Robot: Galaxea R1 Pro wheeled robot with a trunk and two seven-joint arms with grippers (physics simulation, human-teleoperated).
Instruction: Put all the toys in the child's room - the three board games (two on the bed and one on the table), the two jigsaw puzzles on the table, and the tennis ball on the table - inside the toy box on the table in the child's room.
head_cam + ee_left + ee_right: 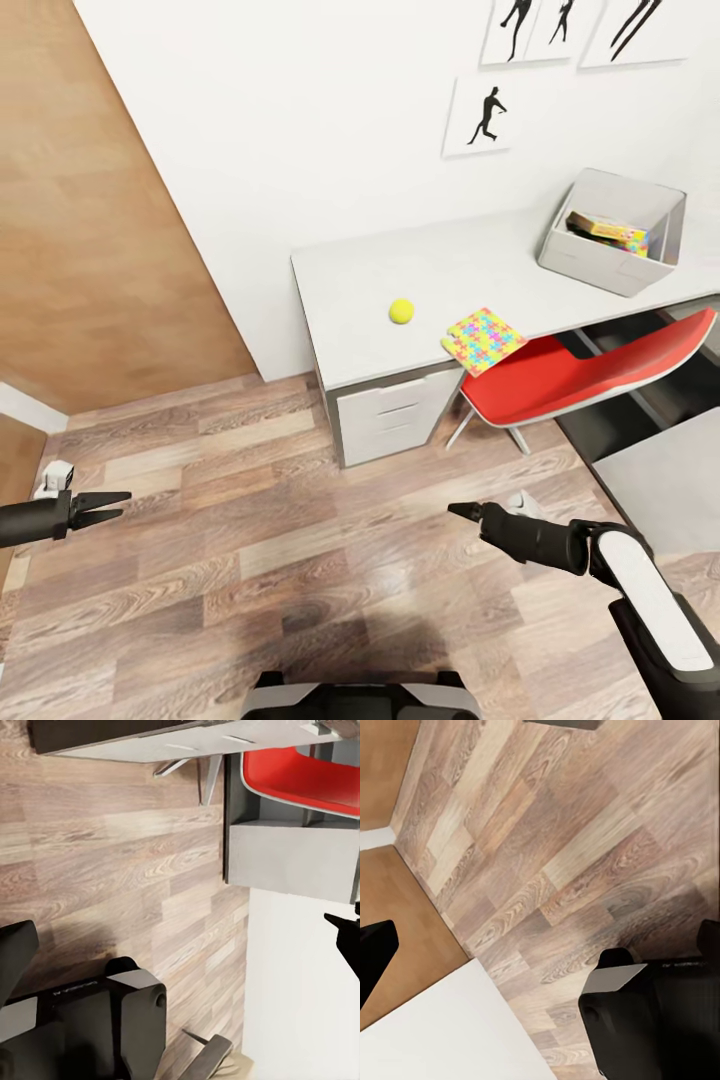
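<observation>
On the table (450, 270) the tennis ball (401, 311) rests near the front left. A jigsaw puzzle (484, 340) lies beside it, overhanging the front edge above the chair. At the table's far right stands the toy box (640, 270), with a colourful flat board game (607, 232) lying inside. My left gripper (108, 507) hangs open over the floor at far left, nothing in it. My right gripper (462, 511) is low over the floor in front of the drawers, also open and empty. The bed is out of view.
A red chair (590, 370) is tucked under the table to the right of the white drawers (395, 410). A brown door (100, 200) stands at left. A low grey cabinet top (660, 480) sits at right. Wood floor (260, 500) lies between me and the table.
</observation>
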